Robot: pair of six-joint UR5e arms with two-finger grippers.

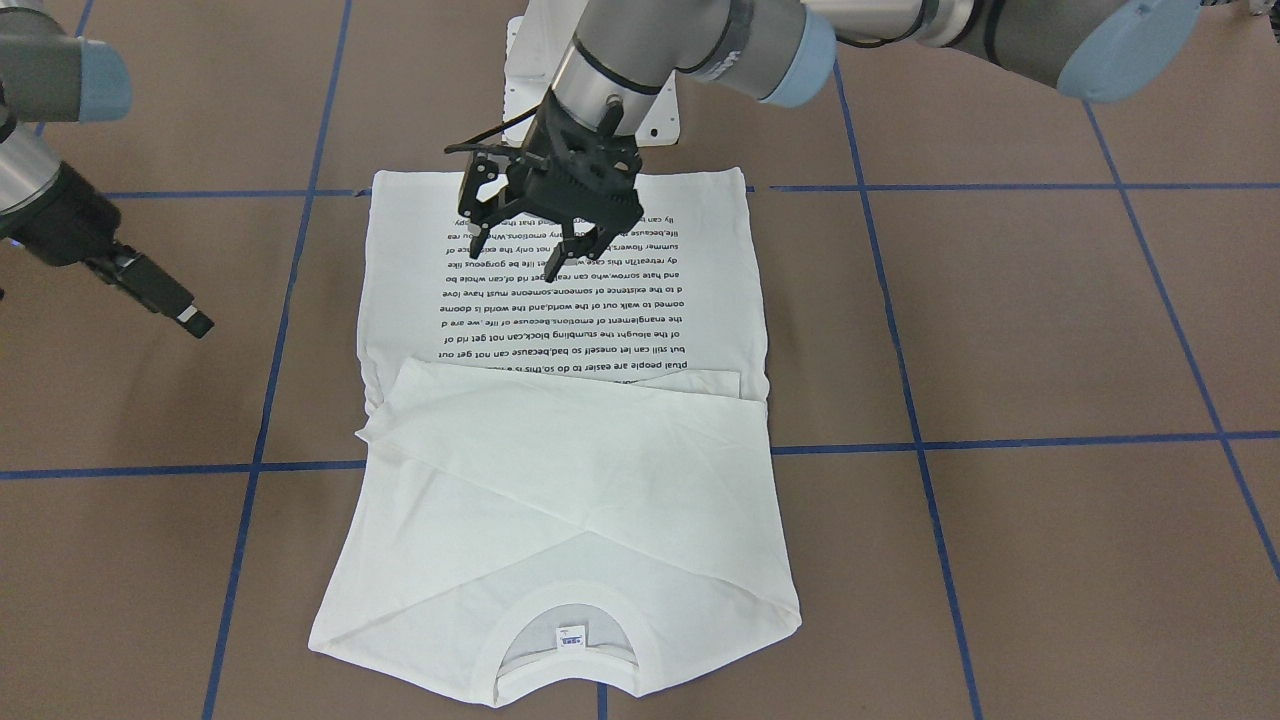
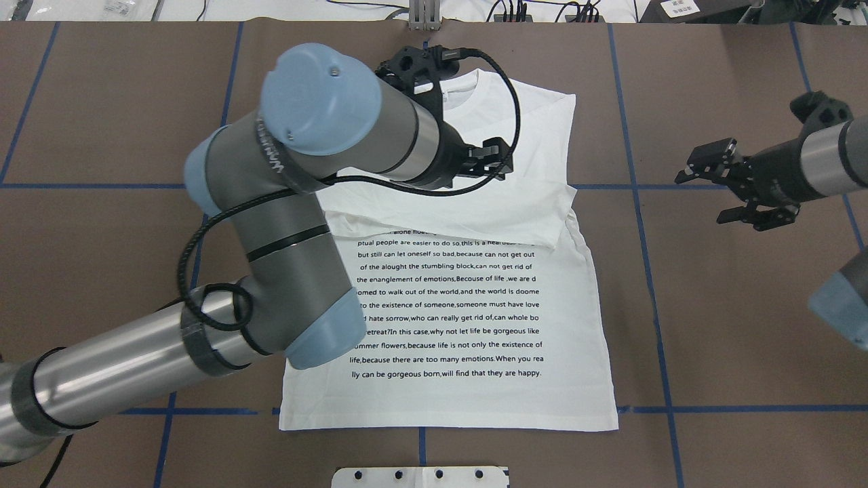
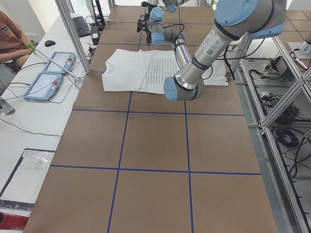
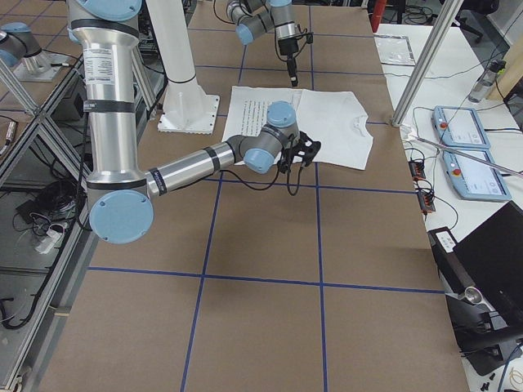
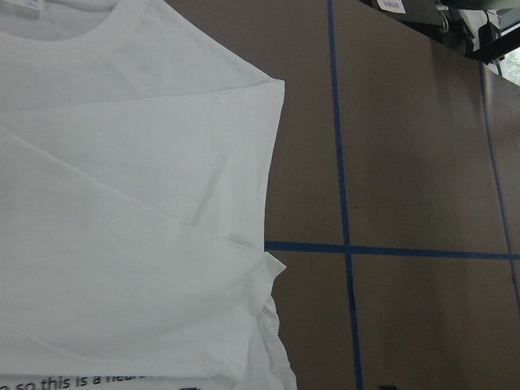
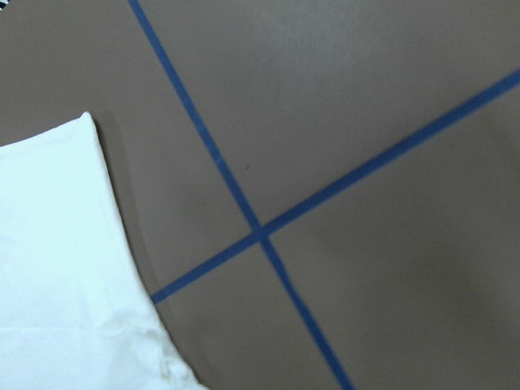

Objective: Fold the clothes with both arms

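The white long-sleeved T-shirt (image 1: pixel 570 470) lies flat on the brown table, text side up, collar away from the robot. Both sleeves are folded across the chest. It also shows in the overhead view (image 2: pixel 475 318), the left wrist view (image 5: pixel 122 203) and, as one corner, the right wrist view (image 6: pixel 57 244). My left gripper (image 1: pixel 520 250) hangs open and empty above the shirt; from overhead it (image 2: pixel 498 163) is over the folded sleeves. My right gripper (image 2: pixel 705 196) is open and empty over bare table to the shirt's right, also seen in the front view (image 1: pixel 195 322).
The white metal pedestal base (image 1: pixel 520 70) stands at the robot's edge of the table, just behind the shirt's hem (image 2: pixel 420 476). Blue tape lines (image 1: pixel 1000 440) grid the brown tabletop. Control tablets (image 3: pixel 48 77) and an operator (image 3: pixel 9 34) are beyond the far edge.
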